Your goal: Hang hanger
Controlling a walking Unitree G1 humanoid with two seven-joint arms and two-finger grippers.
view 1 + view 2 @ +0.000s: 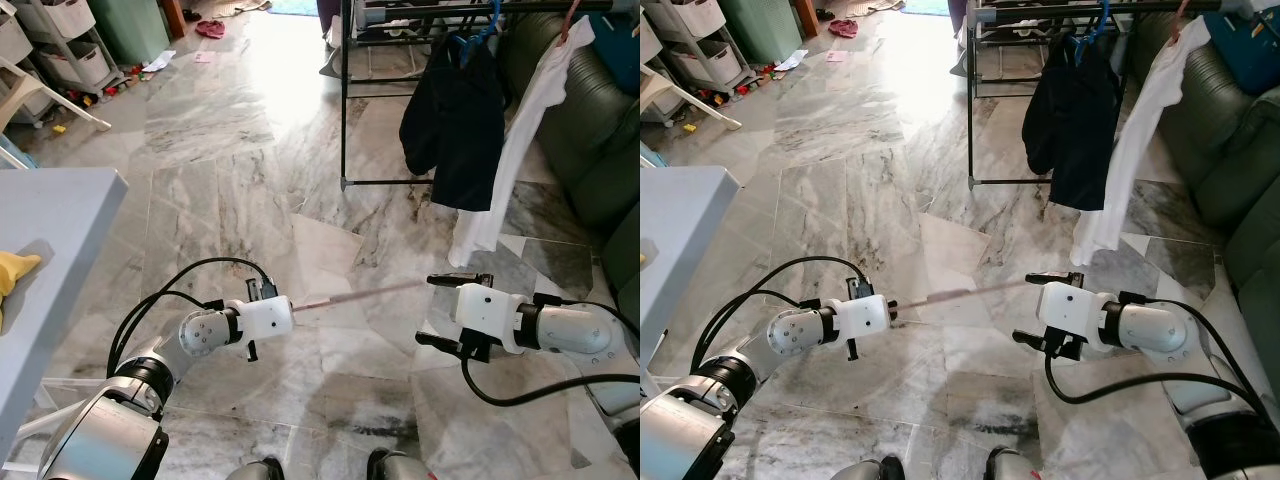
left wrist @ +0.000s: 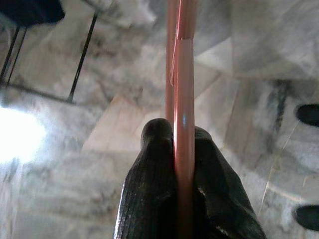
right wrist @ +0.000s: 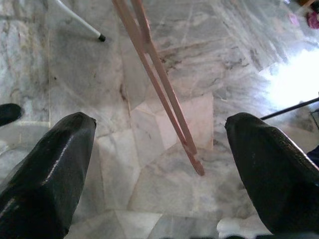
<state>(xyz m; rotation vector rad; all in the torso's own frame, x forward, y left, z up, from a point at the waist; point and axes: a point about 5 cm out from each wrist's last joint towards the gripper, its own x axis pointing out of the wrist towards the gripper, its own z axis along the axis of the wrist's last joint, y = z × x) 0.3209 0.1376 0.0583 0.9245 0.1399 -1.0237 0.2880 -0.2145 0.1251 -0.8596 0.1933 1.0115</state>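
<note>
The robot's two feet (image 1: pixel 262 468) stand at the lower edge of the head views, on the marble floor (image 1: pixel 230 180).

Floor: grey-veined marble tiles, with a bright glare patch toward the far end.

Sofa (image 1: pixel 600 150): dark green, at the robot's right, beside the rack.

Table (image 1: pixel 50 260): grey top, at the robot's left. A yellow cloth (image 1: pixel 15 270) lies on it at the edge of view.

Rack (image 1: pixel 345 100): black metal frame, ahead and to the right. A dark garment (image 1: pixel 455 120) hangs from it on a blue hook. A white shirt (image 1: pixel 515 140) hangs just beside the dark garment, on the sofa side.

Shelving (image 1: pixel 60 40): far left, holding white bins. Small items lie scattered on the floor near it.

Left gripper (image 2: pixel 184 149): held low in front of the robot. Both fingers are pressed together on one end of the hanger (image 1: pixel 360 293).

Hanger: thin, pink-red, seen edge-on. It runs from the left gripper toward the right gripper, above the floor.

Right gripper (image 1: pixel 448 312): held level with the left one. Fingers (image 3: pixel 55 169) are spread wide. The free end of the hanger lies between them without touching either finger.
</note>
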